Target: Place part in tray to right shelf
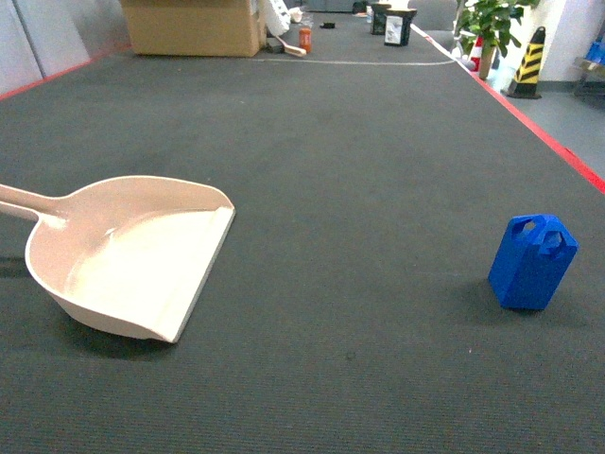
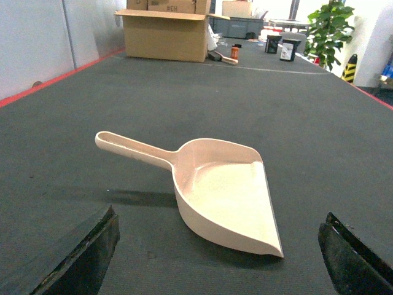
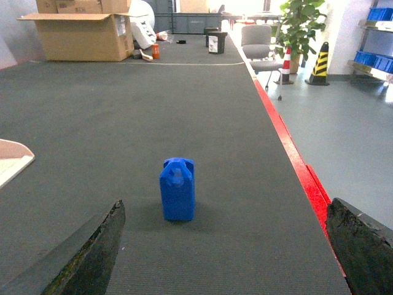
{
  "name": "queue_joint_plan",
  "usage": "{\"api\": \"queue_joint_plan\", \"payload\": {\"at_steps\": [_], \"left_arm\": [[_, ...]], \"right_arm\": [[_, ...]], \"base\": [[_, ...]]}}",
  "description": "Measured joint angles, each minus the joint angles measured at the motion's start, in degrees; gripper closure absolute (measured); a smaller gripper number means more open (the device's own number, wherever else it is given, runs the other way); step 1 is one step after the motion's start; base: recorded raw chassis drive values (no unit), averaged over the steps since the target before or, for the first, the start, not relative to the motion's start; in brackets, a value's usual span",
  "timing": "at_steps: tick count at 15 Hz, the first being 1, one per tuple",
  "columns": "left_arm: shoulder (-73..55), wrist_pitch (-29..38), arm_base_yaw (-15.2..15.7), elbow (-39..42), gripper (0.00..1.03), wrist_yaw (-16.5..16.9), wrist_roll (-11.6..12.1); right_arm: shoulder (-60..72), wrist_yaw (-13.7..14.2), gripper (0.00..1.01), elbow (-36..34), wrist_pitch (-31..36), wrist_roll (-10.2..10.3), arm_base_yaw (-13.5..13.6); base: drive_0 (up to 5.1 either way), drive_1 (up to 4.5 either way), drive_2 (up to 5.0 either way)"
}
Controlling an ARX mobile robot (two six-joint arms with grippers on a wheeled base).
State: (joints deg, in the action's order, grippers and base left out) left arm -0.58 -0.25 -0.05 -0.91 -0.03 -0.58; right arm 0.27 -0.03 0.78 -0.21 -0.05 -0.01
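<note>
I find the part (image 3: 178, 188) standing upright on the dark mat, notched loop end on top, directly ahead of the right gripper (image 3: 224, 258) and between its two fingers as that wrist camera sees it. Both fingers are spread wide and hold nothing. The part's long axis is vertical, so I judge a level approach straight forward would bring the fingers to either side of it. The right arm is plainly the nearer one.

The tray (image 2: 221, 196) lies well apart to the left, in front of the left gripper (image 2: 218, 261) (also wide open, empty), handle pointing away to the left.

The head view shows part and tray together but neither gripper; the right wrist view catches only the tray's corner.
</note>
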Motion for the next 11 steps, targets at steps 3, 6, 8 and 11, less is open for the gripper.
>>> {"api": "queue_joint_plan", "payload": {"at_steps": [3,6,8,11], "left_arm": [[0.00,0.00,0.00,0.00,0.05,0.00,0.00],[0.00,0.00,0.00,0.00,0.05,0.00,0.00],[0.00,0.02,0.00,0.00,0.05,0.00,0.00],[0.00,0.00,0.00,0.00,0.05,-0.02,0.00]], "right_arm": [[0.00,0.00,0.03,-0.02,0.00,0.00,0.00],[0.00,0.02,0.03,0.00,0.00,0.00,0.00],[0.00,0.00,0.03,0.00,0.00,0.00,0.00],[0.00,0.00,0.03,0.00,0.00,0.00,0.00]], "base": [[0.0,0.00,0.0],[0.0,0.00,0.0],[0.0,0.00,0.0],[0.0,0.00,0.0]]}}
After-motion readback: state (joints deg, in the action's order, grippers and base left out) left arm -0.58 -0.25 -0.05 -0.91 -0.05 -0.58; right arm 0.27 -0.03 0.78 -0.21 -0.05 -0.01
